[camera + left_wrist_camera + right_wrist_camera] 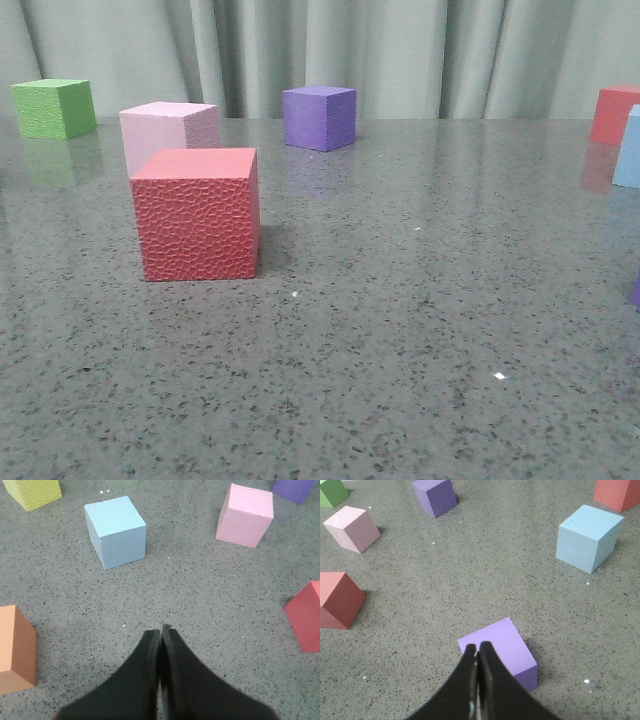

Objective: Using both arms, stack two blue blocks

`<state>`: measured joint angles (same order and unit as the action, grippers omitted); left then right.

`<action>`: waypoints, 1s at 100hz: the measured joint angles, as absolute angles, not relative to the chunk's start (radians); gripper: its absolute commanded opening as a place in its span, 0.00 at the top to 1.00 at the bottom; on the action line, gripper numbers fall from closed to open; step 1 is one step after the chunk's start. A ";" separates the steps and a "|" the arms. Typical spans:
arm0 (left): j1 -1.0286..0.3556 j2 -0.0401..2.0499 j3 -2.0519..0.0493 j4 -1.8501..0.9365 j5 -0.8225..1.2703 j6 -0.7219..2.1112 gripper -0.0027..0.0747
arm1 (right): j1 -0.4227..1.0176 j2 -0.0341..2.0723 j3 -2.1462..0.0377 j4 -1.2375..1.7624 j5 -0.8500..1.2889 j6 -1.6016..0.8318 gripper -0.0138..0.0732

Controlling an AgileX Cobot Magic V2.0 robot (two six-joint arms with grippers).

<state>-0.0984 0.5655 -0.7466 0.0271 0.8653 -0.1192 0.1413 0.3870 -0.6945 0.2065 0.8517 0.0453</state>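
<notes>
Fingers of the left gripper (pixel 161 630) press together on nothing, over bare table (pixel 200 605); 1 blue block (pixel 115 531) sits ahead, apart. Right gripper (pixel 477 650) is likewise closed and empty above a lilac cube (pixel 502 647), with the other blue block (pixel 589 537) well beyond.

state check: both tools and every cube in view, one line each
left tool: shut, empty, over bare table
right tool: shut, empty, above the light purple cube
blue block: on table, upright, unstacked
second blue block: on table, upright, unstacked
pink cube: on table, behind the red cube
dark purple cube: on table, alone
green cube: on table, alone
orange cube: on table, alone
</notes>
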 measured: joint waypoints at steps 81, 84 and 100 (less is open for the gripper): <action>-0.098 0.566 -0.747 0.027 0.867 -0.117 0.08 | 0.141 0.387 -0.695 0.207 0.821 0.045 0.18; -0.098 0.566 -0.747 0.027 0.867 -0.117 0.08 | 0.141 0.387 -0.695 0.207 0.819 0.045 0.18; -0.098 0.566 -0.747 0.027 0.867 -0.117 0.08 | 0.141 0.392 -0.695 0.207 0.789 0.045 0.18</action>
